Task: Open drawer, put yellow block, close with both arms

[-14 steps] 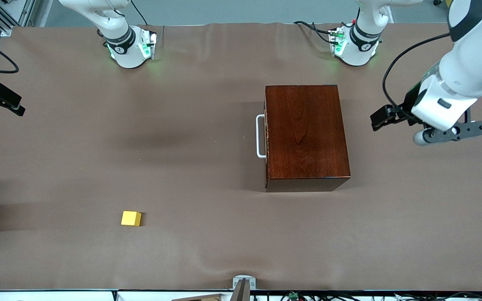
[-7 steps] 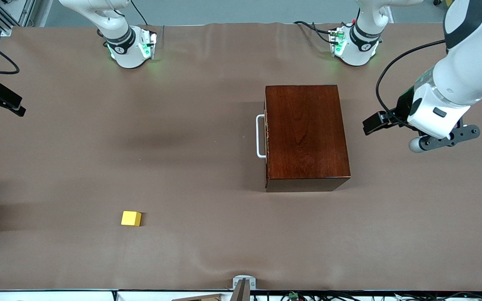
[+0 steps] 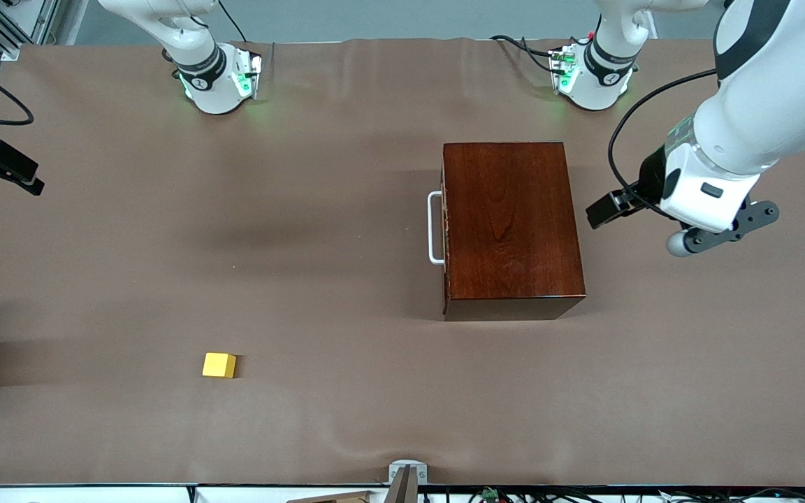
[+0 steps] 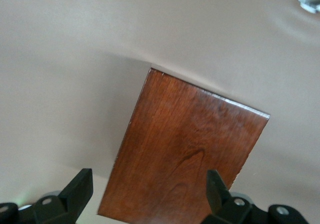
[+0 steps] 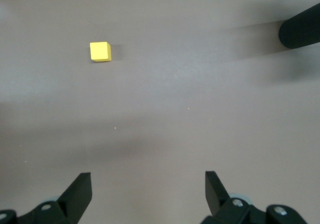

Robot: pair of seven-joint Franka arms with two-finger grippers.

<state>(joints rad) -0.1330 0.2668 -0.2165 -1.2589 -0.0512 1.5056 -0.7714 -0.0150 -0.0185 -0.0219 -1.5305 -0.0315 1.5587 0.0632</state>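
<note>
Over the bare surface [image 3: 346, 209] beside the shut drawer [image 3: 443, 227], your left gripper [image 3: 602, 209] edges closer, fingers [image 4: 80, 186] spread and empty, while the right gripper [image 3: 8, 175] waits likewise, the yellow block [image 3: 219, 365] lying untouched toward the right arm's end.

Glossy reddish wood box [image 3: 511, 223]; matt brown table covering [image 3: 305, 279]

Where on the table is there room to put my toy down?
Lots of bare table lies between the yellow block and the wooden box, and in front of its drawer handle. Bare room also lies nearer the front camera than the box. There is room too beside the box toward the left arm's end, where the open left pincer hangs. The open right pincer waits at its own end.
</note>
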